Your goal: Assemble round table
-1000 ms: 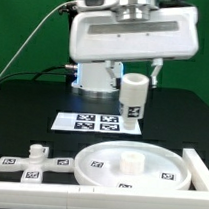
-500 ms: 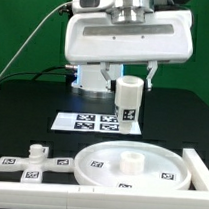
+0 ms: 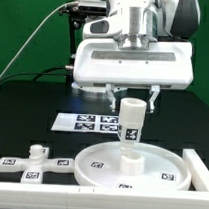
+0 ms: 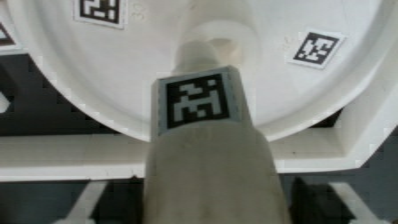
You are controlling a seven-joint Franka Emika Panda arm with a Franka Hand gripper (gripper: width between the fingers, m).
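From where I stand, the gripper [image 3: 134,98] hangs in the middle of the frame below the arm's broad white housing. Its jaws are closed on the upper end of the cylinder leg [image 3: 132,122], with one finger [image 3: 115,94] showing on each side of it. The leg is upright with a black-and-white tag facing front. It sits directly over the raised hub [image 3: 130,161] at the centre of the round disc [image 3: 94,164], which lies flat in the lower middle of the frame. The leg's lower end is just above the hub or touching it, and I cannot tell which. The cross-shaped foot [image 3: 31,164] lies on the black table [image 3: 22,117] at lower left, its right arm nearly reaching the disc's rim. The marker board [image 3: 89,122] lies flat behind the disc, left of the leg. A low white rail [image 3: 47,195] runs along the bottom edge in front of the parts. In the wrist view, the leg [image 4: 199,160] fills the foreground with its tag [image 4: 196,98] sharp. The disc's [image 4: 89,90] basin lies beyond it, carrying two small tags of its own.
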